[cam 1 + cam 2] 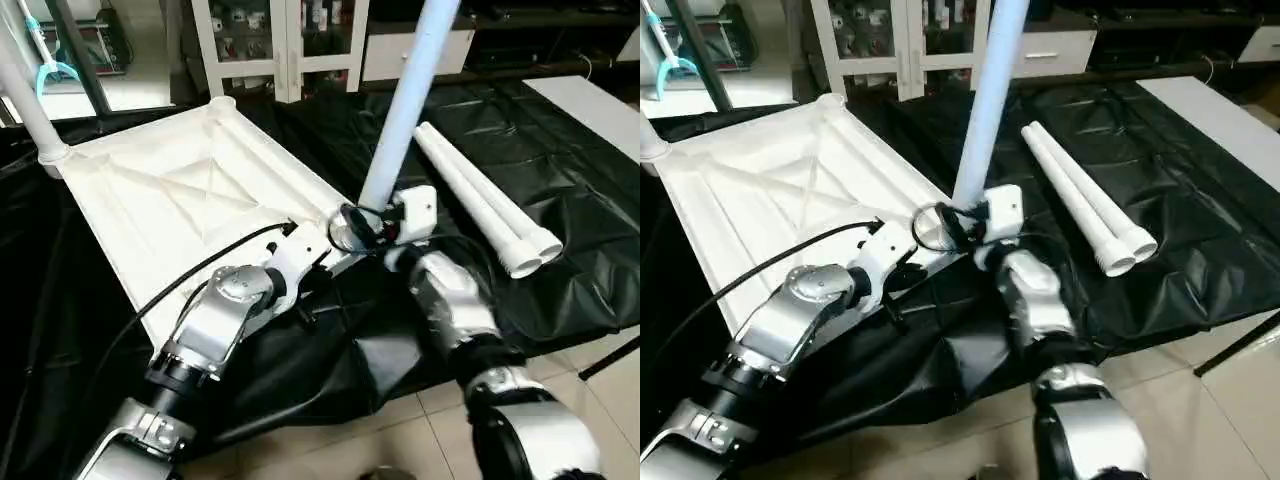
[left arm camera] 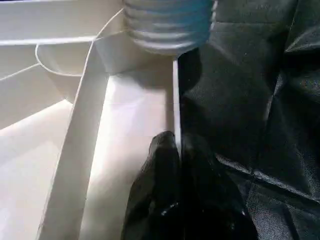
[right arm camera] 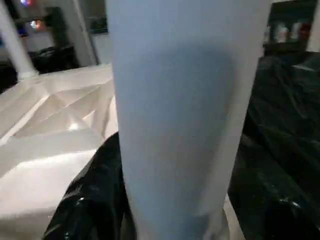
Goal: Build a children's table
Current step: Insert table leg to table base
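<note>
Left eye view shows the white plastic tabletop lying underside up on a crinkled black sheet, its moulded X ribs and raised rim glossy and smooth, with round sockets at the corners. One long white tubular leg stands nearly upright at the tabletop's near right corner, tilting slightly away to the right as it rises out of frame. Another leg stands in the far left corner socket. Two more legs lie side by side on the sheet to the right of the tabletop, touching along their length, open ends toward the robot.

In the left wrist view the standing leg's lower end shows ridged rings just above the corner socket.

The right gripper reaches forward from the bent silver forearm and is clamped around the base of the upright leg; the right wrist view has the tube close against a black finger. The left gripper stretches in low from the left, a black cable looping along its arm; in its wrist view its fingers sit pinched together on the tabletop's thin rim beside the corner.

Pale floor tiles show at the near edge, white cabinets behind.
</note>
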Tool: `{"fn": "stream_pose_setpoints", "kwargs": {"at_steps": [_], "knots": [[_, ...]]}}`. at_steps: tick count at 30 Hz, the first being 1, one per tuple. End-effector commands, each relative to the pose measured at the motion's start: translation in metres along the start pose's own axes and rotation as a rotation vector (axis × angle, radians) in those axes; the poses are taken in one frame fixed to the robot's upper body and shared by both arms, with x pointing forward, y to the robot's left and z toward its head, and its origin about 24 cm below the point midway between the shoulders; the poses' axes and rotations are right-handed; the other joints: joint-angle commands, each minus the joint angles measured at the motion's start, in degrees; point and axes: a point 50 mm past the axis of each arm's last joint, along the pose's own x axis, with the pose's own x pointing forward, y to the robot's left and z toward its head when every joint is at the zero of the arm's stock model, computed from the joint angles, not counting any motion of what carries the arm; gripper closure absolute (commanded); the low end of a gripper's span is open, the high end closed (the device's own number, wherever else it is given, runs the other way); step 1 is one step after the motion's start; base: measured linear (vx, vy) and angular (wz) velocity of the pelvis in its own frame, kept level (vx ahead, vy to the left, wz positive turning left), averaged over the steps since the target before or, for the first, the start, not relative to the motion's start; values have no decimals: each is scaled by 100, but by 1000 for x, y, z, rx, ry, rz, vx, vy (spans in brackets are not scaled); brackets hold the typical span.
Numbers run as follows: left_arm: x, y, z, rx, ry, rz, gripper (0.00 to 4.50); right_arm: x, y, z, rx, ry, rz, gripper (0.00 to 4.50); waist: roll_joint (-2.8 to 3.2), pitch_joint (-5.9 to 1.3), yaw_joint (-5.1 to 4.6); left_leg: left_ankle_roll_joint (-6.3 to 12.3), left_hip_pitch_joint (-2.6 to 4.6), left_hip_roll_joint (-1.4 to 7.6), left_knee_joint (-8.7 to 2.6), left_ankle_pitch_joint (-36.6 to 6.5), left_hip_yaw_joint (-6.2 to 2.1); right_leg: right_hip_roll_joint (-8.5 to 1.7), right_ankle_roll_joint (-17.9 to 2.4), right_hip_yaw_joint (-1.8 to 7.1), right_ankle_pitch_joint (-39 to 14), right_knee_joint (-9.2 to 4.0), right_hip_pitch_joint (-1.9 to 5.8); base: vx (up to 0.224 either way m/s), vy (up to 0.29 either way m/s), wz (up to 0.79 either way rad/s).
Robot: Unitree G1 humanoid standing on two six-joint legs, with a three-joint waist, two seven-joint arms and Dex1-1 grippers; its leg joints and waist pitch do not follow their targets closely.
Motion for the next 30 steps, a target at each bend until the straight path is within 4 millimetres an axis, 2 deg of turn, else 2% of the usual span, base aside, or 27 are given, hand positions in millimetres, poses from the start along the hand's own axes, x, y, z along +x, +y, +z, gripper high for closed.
{"fn": "stream_pose_setpoints", "kwargs": {"at_steps": [1, 4, 6, 9, 10, 13, 15, 17, 18, 24, 28, 29, 30], "knots": [[-3, 2, -18, -30, 46, 14, 450, -6, -8, 3, 17, -26, -14, 136, 21, -354, 47, 672, 84, 343, -438, -639, -183, -289, -1803, 153, 123, -332, 275, 0, 0, 0], [-4, 1, -18, -31, 39, 9, 450, -9, -14, 11, 68, -80, -9, 129, 26, -354, 33, 666, 88, 349, -442, -745, -189, -286, -1804, 151, -40, -340, 277, 0, 0, 0], [-3, 1, -17, -28, 35, 5, 450, -10, -19, 14, 92, -85, -7, 158, 25, -352, 34, 685, 91, 345, -438, -716, -187, -282, -1793, 151, -62, -339, 274, 0, 0, 0], [-3, 1, -17, -28, 33, 3, 450, -10, -23, 15, 93, -86, -26, 178, 36, -362, 54, 725, 93, 345, -419, -497, -182, -281, -1822, 145, 104, -313, 266, 0, 0, 0], [-3, 1, -16, -28, 31, 3, 450, -10, -24, 17, 98, -89, -33, 204, 33, -365, 57, 747, 94, 342, -415, -455, -179, -281, -1834, 143, 138, -310, 265, 0, 0, 0], [-4, 2, -16, -27, 30, 5, 450, -9, -25, 20, 109, -101, -30, 215, 31, -363, 62, 767, 91, 340, -411, -466, -179, -285, -1829, 142, 68, -315, 269, 0, 0, 0], [-4, 2, -17, -27, 30, 5, 450, -8, -25, 20, 110, -104, -27, 241, 32, -367, 62, 775, 96, 341, -407, -451, -180, -284, -1822, 141, 60, -311, 268, 0, 0, 0], [-5, 3, -17, -27, 31, 6, 450, -8, -25, 21, 112, -106, -25, 246, 37, -368, 67, 799, 97, 343, -403, -398, -181, -282, -1829, 140, 111, -303, 267, 0, 0, 0], [-6, 3, -18, -26, 32, 7, 450, -8, -25, 21, 110, -108, -23, 250, 7, -369, 64, 818, 90, 338, -402, -375, -177, -276, -1829, 136, 135, -302, 271, 0, 0, 0], [-7, 4, -19, -23, 33, 12, 450, -8, -26, 24, 106, -125, -18, 262, 29, -370, 73, 854, 91, 338, -393, -314, -180, -280, -1827, 133, 127, -293, 269, 0, 0, 0], [-7, 2, -14, 35, -20, -24, 450, -9, -34, 42, 310, -269, -12, 262, 29, -372, 88, 910, 94, 347, -401, -354, -188, -288, -1834, 146, 177, -287, 289, 0, 0, 0], [-8, -2, -12, 72, -51, -70, 450, -12, -40, 55, 529, -369, 41, 263, 31, -366, 93, 929, 98, 340, -404, -329, -190, -275, -1839, 139, 194, -291, 289, 0, 0, 0], [-8, -2, -12, 72, -51, -70, 450, -12, -40, 55, 529, -369, 41, 263, 20, -364, 88, 982, 95, 324, -406, -340, -185, -262, -1840, 143, 236, -294, 315, 0, 0, 0]]}}
